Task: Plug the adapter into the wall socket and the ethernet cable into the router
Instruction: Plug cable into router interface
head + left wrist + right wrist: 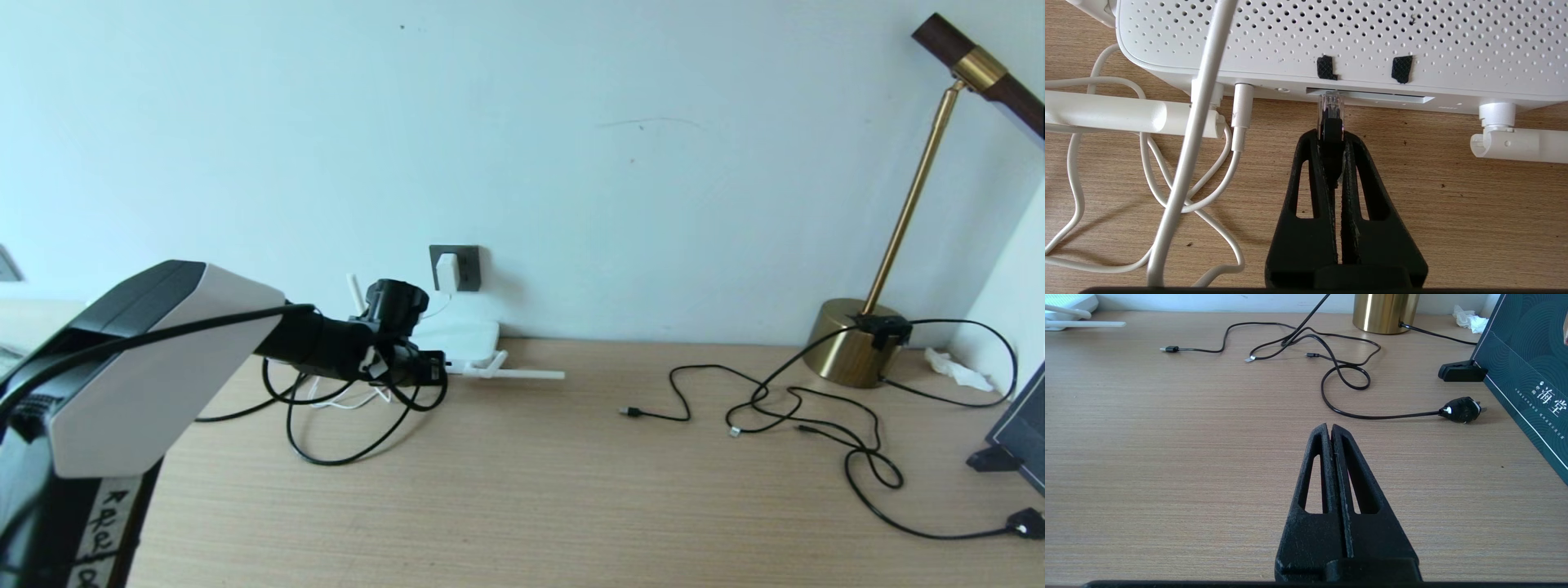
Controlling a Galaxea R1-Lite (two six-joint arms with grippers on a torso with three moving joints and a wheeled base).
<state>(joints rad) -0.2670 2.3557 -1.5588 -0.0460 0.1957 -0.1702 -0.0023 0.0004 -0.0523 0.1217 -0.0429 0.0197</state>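
Adapter [446, 270] already seated in the wall socket [455, 269], its thin white cord [1180, 171] trailing down to the router [1331, 36]; step 1 of 2 judged done. Step 2 in hand: ethernet cable plug [1330, 110] pinched at the tip of the left end effector [1333, 136], clear tip pointing at the router's port strip [1372, 96] and just short of it or barely at its mouth, not seated as far as can be told. Plug sitting toward the near end of that strip, below the 1st of 2 black textured markers [1327, 67] stuck on the perforated shell.

In the head view, left end effector [424, 366] low over the table [571, 490] right at the router's [461, 336] front edge, black cable [343, 445] looping behind it across the wood.

Next move, as judged: a short straight push along the plug's own axis into the port, kept level and centred so the clear tip does not catch on the slot's lip, then letting go only once seated. Risk: light router sliding back toward the wall under the push.

Right end effector [1331, 430] clenched on nothing, parked over bare table well apart from the work.

Readable writing: white Chinese characters "海堂" on the dark teal box [1527, 375] beside the right arm; a tiny grey word on the router's edge too small to read; handwritten marks on a strip [102, 523] on the left arm, not legible.
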